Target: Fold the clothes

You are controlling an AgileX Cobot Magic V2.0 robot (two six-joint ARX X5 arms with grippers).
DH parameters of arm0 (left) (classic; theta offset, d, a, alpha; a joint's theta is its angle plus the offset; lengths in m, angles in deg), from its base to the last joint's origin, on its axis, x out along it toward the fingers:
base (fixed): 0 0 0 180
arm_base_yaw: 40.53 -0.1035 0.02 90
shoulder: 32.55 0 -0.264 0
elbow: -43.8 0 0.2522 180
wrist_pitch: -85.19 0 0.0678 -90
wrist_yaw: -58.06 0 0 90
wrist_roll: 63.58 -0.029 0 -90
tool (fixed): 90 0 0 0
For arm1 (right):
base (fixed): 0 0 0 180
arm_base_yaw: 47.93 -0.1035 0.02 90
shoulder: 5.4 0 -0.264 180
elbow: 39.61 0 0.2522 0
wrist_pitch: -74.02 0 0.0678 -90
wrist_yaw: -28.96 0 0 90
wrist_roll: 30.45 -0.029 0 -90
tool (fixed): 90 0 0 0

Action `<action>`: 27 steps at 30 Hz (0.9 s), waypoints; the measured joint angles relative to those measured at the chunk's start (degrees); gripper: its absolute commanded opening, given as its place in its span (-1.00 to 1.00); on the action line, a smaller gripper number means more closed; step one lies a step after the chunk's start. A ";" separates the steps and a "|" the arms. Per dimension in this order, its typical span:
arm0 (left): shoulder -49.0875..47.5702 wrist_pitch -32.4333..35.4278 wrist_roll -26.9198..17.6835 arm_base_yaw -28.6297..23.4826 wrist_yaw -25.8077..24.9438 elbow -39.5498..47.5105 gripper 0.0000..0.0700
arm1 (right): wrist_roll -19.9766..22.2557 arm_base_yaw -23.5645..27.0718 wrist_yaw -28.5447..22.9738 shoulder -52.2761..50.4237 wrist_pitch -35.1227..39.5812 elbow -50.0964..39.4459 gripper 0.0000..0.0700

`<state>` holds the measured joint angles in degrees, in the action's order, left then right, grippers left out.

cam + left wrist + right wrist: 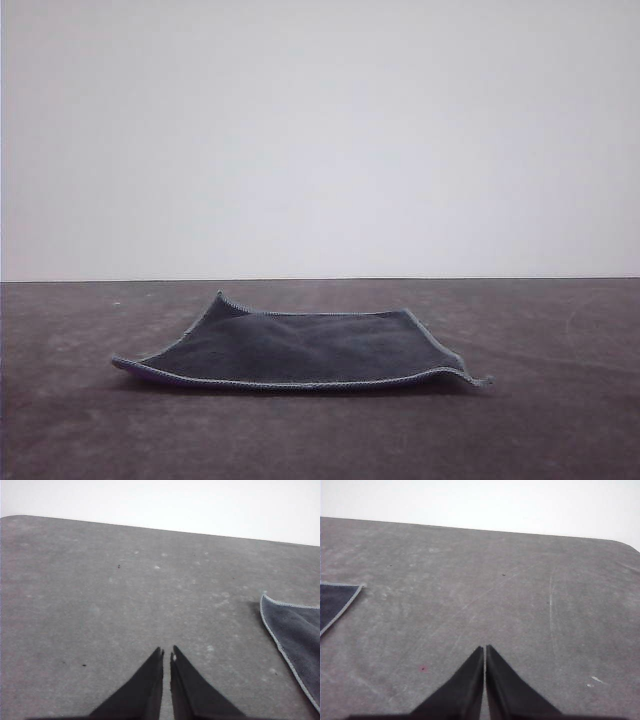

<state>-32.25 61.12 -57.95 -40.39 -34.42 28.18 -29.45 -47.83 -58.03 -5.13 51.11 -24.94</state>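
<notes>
Both sets of jaws are pinched together with nothing in them. On the left wrist cam the left gripper (166, 655) has just a hairline slit between its black tips, and on the right wrist cam the right gripper (484, 648) looks fully closed, tips meeting. Both hang over bare table (80, 430), not touching any fabric.

Moving outward: the cloth (300, 350) sits flat-ish in the middle of the table in the front view, dark charcoal face up, with light stitched edging and a sliver of purple peeking out under the near-left corner. It's not perfectly flat; the corners curl up a bit and there's a soft ripple across the middle.

The bit that matters for me: the cloth lies between the two arms. The left cam catches the cloth (295, 635) off to the side of the jaws, near but apart. The right cam shows just one corner of the cloth (335, 602), further off from the jaws. So I'd say the left arm is a little nearer, though that's a guess from framing.

It's roughly square, so no real long axis. In the front view it spreads wider left to right. I reckon each arm takes its own side's near corner, but the jaws need opening first.
</notes>
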 measured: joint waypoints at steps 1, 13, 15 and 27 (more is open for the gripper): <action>0.00 0.00 0.00 0.00 0.00 0.00 -0.95 | 0.00 0.00 0.00 -0.02 0.00 0.00 -0.99; 0.00 0.00 0.00 0.00 0.00 0.00 -0.95 | 0.00 0.00 0.00 0.00 0.00 0.00 -0.99; 0.00 0.00 0.00 0.00 0.00 0.00 -0.95 | 0.00 0.00 0.00 0.00 0.00 0.00 -0.99; 0.00 0.00 0.00 0.00 0.00 0.00 -0.95 | 0.00 0.00 0.00 0.00 0.00 0.00 -0.99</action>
<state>-32.25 61.12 -57.95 -40.39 -34.42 28.18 -29.45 -47.83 -58.03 -5.13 51.11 -24.94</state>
